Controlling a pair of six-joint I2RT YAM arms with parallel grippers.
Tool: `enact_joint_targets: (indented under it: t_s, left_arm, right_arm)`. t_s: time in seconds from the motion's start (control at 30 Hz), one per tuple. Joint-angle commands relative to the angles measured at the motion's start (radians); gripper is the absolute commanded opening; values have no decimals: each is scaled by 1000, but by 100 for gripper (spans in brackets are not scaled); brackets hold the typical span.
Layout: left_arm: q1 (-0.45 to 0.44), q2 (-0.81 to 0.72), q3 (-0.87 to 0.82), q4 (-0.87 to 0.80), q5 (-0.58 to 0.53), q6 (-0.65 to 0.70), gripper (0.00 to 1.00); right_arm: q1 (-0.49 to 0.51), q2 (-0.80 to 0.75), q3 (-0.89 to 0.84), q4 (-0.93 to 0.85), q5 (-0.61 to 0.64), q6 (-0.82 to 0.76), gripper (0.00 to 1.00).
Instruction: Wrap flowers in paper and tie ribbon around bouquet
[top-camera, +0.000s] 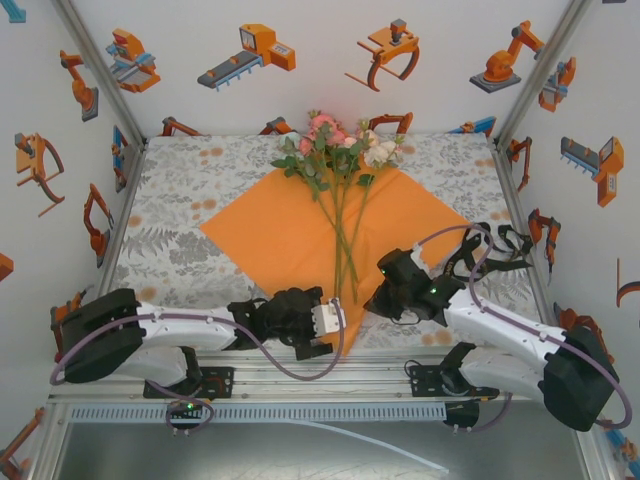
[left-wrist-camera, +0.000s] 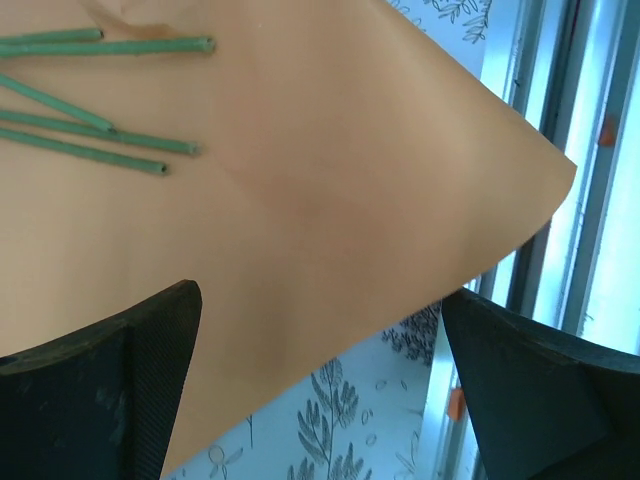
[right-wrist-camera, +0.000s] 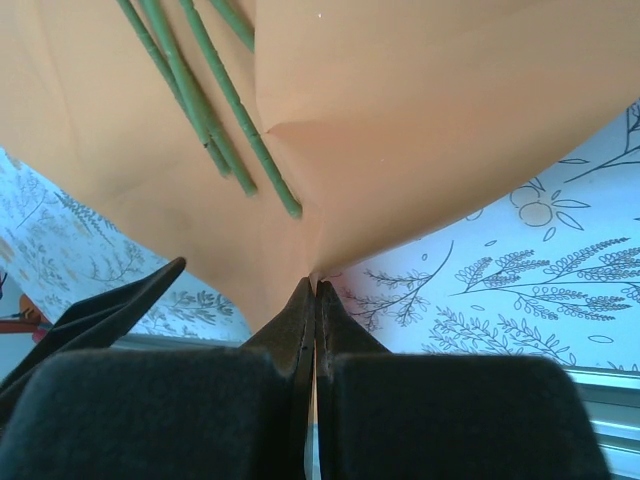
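1. centrally, the paper (top-camera: 290, 235) is spread as a diamond on the patterned tablecloth (top-camera: 180, 200), with one corner turned to the near side.
2. the flowers (top-camera: 335, 150) are laid along its middle, with the blooms set past the far corner and the stems (top-camera: 345, 250) pointed at the near corner.
3. the left gripper (left-wrist-camera: 318, 300) is opened wide above the paper close to that near corner; nothing is gripped between its fingers, and the cut stem ends are seen just beyond them.
4. the right gripper (right-wrist-camera: 315, 288) is pressed fully together at the paper's near right edge, and the sheet is pinched between its tips.
5. at that pinch a fold of the paper is raised beside the stems, and one stem is partly covered by it.
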Motion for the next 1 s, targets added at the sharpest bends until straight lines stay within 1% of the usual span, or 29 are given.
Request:
enact_joint_targets:
  t_s: [0.0,0.03,0.07,0.13,0.17,0.23,0.3,0.33,0.37,0.4,0.43,0.47,0.53,0.6,0.63,0.7,0.73,0.8,0.83,0.9,0.97]
  left_arm:
    - [-39,31,-21,197,-138,61,99]
    - [-42,38,-25,219,-153,61,100]
    - [-44,43,-28,239,-161,59,98]
    - [-46,49,-30,269,-168,51,90]
    - [-47,48,-30,273,-168,47,83]
    - [-48,36,-26,266,-165,41,70]
    - [-48,9,-19,231,-150,38,52]
    - [-48,-3,-12,209,-140,36,43]
    - [-48,-11,0,176,-132,33,34]
    - [-45,-12,13,148,-120,28,27]
    - [-44,-11,19,138,-108,27,22]
    - [-45,-7,23,139,-97,22,18]
    - [-44,-1,30,156,-75,9,16]
    - [-45,1,41,166,-58,-3,15]
    - [-43,1,42,177,-62,-7,12]
    - [-29,5,40,202,-72,-21,5]
    - [-18,6,41,203,-75,-32,1]
    - [11,7,49,203,-78,-65,0]
    - [21,4,54,203,-65,-71,0]
    - [29,-18,50,203,-53,-80,0]
    - [44,-47,34,213,-55,-112,0]
  right_arm:
    - [-6,-2,40,-39,36,-11,0]
    - [-8,-1,43,-39,33,-10,0]
    - [-12,0,45,-39,30,-10,0]
    - [-22,5,47,-40,23,-11,0]
    - [-28,4,47,-41,19,-13,2]
    - [-46,3,49,-52,12,-27,13]
    - [-76,-9,53,-67,1,-63,33]
    - [-94,-18,58,-72,-7,-113,41]
    - [-113,-30,68,-78,-11,-175,49]
    - [-127,-48,82,-83,-9,-263,52]
    - [-136,-65,99,-93,0,-346,55]
    - [-136,-88,123,-111,17,-485,61]
    - [-136,-132,168,-148,46,-731,66]
    - [-136,-182,196,-158,48,-976,67]
    - [-136,-208,187,-140,33,-1071,67]
    - [-135,-281,129,-63,-90,-1293,68]
    - [-135,-319,91,-18,-142,-1367,69]
    - [-131,-401,0,59,-285,-1544,75]
    - [-126,-428,-34,87,-322,-1591,78]
    - [-107,-460,-85,140,-371,-1646,80]
    - [-76,-456,-121,190,-369,-1653,80]
